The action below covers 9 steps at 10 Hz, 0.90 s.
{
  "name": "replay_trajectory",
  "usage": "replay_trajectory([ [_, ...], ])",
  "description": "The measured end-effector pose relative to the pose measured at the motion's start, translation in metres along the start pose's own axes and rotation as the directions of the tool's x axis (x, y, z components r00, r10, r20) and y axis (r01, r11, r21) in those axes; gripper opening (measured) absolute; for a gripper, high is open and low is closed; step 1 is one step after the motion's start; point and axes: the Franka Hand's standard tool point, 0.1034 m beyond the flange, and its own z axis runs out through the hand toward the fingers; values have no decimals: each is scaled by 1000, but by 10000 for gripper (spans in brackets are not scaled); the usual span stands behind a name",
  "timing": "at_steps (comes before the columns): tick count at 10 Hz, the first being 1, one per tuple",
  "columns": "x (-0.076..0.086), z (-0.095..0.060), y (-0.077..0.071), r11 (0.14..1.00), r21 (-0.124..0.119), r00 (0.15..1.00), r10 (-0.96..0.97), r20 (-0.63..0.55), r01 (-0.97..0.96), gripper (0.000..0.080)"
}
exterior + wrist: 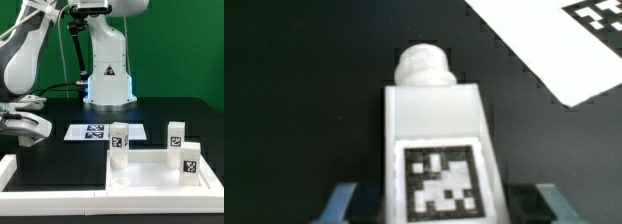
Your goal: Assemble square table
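The white square tabletop [150, 172] lies at the exterior view's front right. Three white tagged legs stand upright at its corners: one at the far left [119, 138], one at the far right [176, 133] and one at the near right [189, 160]. A round hole [120, 182] shows at the near left corner. My gripper [28, 132] is low over the black table at the exterior view's left. In the wrist view the fourth leg [438, 120] lies between my fingers [349, 200], tag up and rounded tip pointing away. The gripper [450, 198] is closed on the leg, holding it.
The marker board [95, 131] lies flat in the middle of the table, and its corner shows in the wrist view [553, 45]. A low white border rail [8, 172] runs along the front left. The robot base [108, 70] stands behind.
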Motion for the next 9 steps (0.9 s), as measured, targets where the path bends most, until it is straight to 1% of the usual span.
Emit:
replay_trajectory([
  [4,0,-2,-1,1000,0,1000,-2,-3,2,290],
  [5,-8,-21,-10,1000,-19,1000,-23,-5,23,290],
  [6,-17,-42,-22,999,-23,999,-47,-27,47,290],
  [7,-29,-68,-37,997,-19,996,-70,-56,69,290],
  [8,-43,-86,-50,998,-2,996,-70,-54,70,291],
  [9,-40,-99,-53,996,-19,987,-88,-137,86,291],
])
